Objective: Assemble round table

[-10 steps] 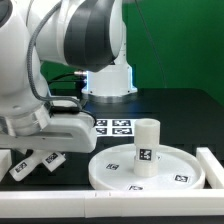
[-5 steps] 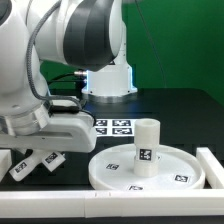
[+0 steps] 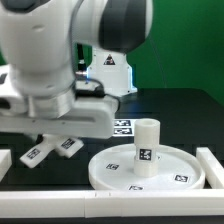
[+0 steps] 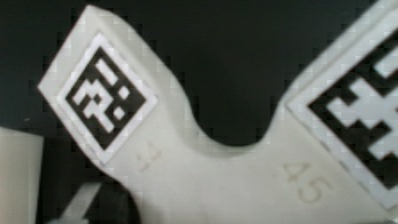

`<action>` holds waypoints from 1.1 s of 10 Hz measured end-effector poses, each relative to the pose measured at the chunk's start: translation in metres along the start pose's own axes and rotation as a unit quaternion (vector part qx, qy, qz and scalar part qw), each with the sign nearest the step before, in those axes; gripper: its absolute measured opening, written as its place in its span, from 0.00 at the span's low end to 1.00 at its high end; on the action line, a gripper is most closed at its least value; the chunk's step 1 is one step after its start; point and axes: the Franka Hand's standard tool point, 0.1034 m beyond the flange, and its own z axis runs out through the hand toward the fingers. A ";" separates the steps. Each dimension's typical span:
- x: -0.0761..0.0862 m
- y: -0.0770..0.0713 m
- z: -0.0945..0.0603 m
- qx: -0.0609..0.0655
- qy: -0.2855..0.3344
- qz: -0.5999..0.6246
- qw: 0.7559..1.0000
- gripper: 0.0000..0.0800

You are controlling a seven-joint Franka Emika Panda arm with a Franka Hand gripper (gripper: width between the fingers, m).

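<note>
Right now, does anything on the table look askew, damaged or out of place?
Nothing stands out. The leg stands upright at the middle of the disc; both look whole. The forked tagged part in the wrist view shows no break.

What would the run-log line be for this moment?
leg upright on tabletop disc | arm lifting tagged forked part | jaws closed on it

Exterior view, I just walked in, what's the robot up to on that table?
The arm is lifting a forked white tagged part at the exterior view's left; the wrist view shows it close up. The gripper is closed on that part. Toward the exterior view's right the round disc lies flat with the short leg upright on it, nothing touching them.
</note>
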 end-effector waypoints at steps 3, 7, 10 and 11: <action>-0.003 0.000 -0.039 -0.001 0.099 -0.016 0.995 0.54; -0.008 0.001 -0.039 0.002 0.099 -0.015 0.995 0.54; -0.026 -0.030 -0.081 -0.057 0.083 -0.011 0.995 0.54; -0.028 -0.054 -0.085 -0.081 0.086 -0.005 0.993 0.54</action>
